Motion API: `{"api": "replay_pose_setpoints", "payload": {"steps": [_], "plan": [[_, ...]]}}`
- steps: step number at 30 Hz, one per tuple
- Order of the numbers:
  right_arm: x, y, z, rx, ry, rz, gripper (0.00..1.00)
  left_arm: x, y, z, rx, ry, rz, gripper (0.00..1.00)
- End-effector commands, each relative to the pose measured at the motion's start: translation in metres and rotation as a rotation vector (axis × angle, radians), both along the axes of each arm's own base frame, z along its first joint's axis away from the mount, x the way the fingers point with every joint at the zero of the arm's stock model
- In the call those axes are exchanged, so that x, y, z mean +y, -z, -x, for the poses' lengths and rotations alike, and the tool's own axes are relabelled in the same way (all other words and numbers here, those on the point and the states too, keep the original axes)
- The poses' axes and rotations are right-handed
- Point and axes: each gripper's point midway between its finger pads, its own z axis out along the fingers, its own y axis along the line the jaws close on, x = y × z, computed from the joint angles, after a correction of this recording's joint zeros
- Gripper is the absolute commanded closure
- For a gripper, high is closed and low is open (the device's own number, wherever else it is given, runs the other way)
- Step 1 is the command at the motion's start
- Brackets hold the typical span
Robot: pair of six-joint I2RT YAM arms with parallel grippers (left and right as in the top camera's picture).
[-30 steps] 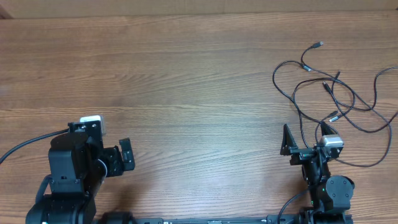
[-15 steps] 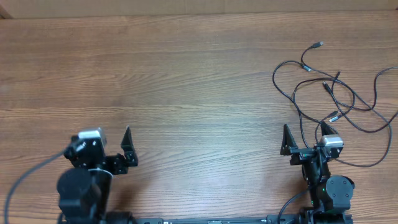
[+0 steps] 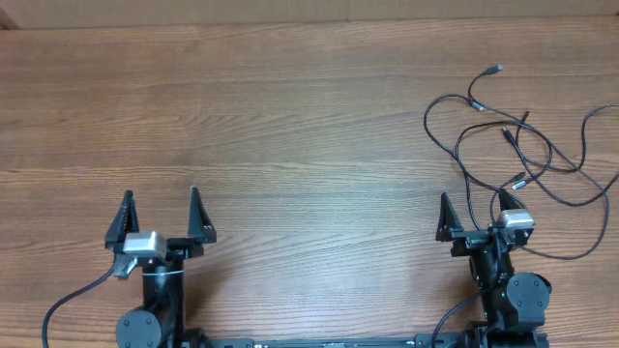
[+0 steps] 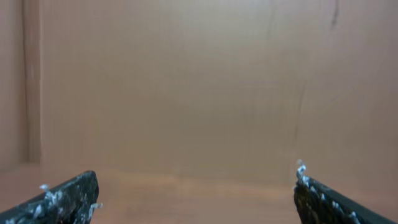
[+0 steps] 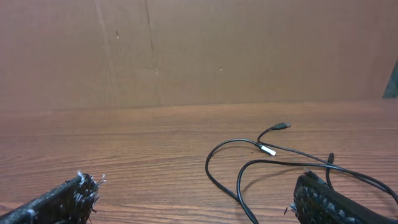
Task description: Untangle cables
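Note:
The cables are thin black cords with small plug ends, lying in loose crossing loops on the right side of the wooden table; they also show in the right wrist view, where a silver-tipped plug shows. My right gripper is open and empty at the near edge, above the nearest loops; its fingertips show in the right wrist view. My left gripper is open and empty at the near left, far from the cables. In the left wrist view it faces mostly the brown wall panel.
The wooden table runs the full width of the view. A brown wall panel stands behind it. A thick black wire runs off the left arm at the near left.
My left arm has swung round and settled with its open gripper pointing away across the table. The right arm and the cables have not moved.

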Motion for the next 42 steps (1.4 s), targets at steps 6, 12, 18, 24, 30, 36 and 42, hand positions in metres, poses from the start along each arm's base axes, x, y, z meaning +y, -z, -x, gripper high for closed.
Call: {"api": "replay_pose_setpoints", "payload": {"steps": [6,12,18,24,30,36,42], "plan": [[0.001,0.002,0.000,-0.004,-0.006,0.005,0.00,-0.005,0.031,-0.008,0.062,-0.030,-0.239,0.00],[0.001,0.002,0.000,-0.004,-0.006,0.005,0.00,-0.006,0.091,-0.015,0.309,0.012,-0.191,0.00],[0.001,0.002,0.000,-0.004,-0.006,0.005,0.00,-0.009,0.108,-0.014,0.377,0.040,-0.151,0.00],[0.001,0.002,0.000,-0.004,-0.006,0.005,0.00,-0.008,0.108,-0.014,0.375,0.046,-0.093,0.00],[0.001,0.002,0.000,-0.005,-0.006,0.005,0.00,-0.008,0.108,-0.014,0.376,0.046,-0.093,0.00],[0.001,0.002,0.000,-0.004,-0.006,0.005,0.00,-0.008,0.108,-0.014,0.376,0.046,-0.093,0.00],[0.001,0.002,0.000,-0.004,-0.006,0.005,0.00,-0.008,0.108,-0.014,0.376,0.046,-0.093,0.00]]}}
